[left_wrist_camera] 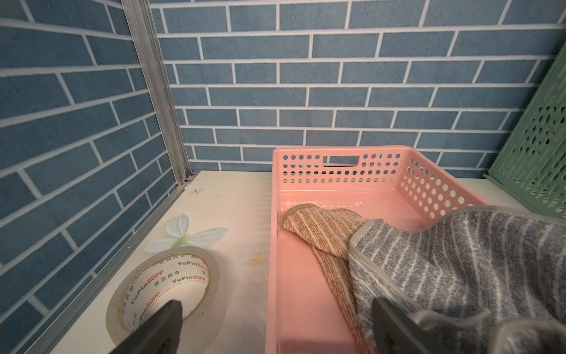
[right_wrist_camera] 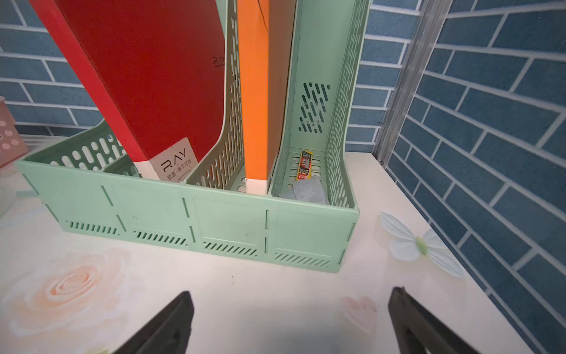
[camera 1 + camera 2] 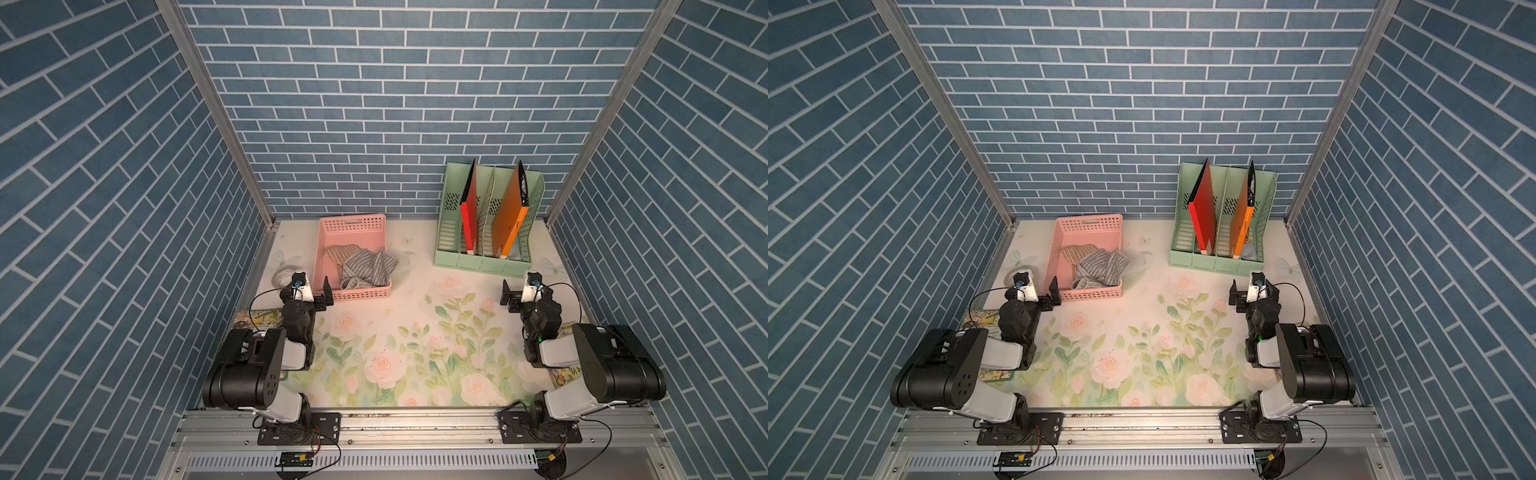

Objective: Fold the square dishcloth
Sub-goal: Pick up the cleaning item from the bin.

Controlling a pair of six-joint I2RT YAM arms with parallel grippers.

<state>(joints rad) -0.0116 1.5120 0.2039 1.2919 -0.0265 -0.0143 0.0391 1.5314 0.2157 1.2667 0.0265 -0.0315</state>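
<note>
Blue brick-pattern walls close in three sides of a floral table (image 3: 415,299), and both arms sit low at the near end.

I see the left gripper (image 3: 307,287) with its jaws spread wide and nothing held between them. From the wrist camera, that gripper (image 1: 275,303) straddles the left wall of the pink basket (image 1: 337,150), which runs straight ahead between the two fingers. The outer finger hangs over a tape roll (image 1: 171,277) lying flat just ahead and to the gripper's left. The inner finger sits over the basket's near end, right by the edge of the grey dishcloth (image 1: 459,260); I cannot tell whether it touches the fabric.

The dishcloth (image 3: 370,266) is still unfolded. It lies crumpled inside the basket (image 3: 353,218), ahead and to the right of the left gripper, and bunches up against the right wall. It lies partly on a tan cloth (image 1: 324,226), whose free end pokes out further ahead toward the basket's far end.

The right gripper (image 3: 527,291) is also wide apart and empty, poised over bare table well to the right of the basket. In its wrist view, the green rack (image 2: 229,220) stands straight ahead of the gripper (image 2: 291,292). A red folder (image 2: 147,76) leans in a slot ahead and to its left, and an orange folder (image 2: 252,107) stands upright almost dead ahead.
</note>
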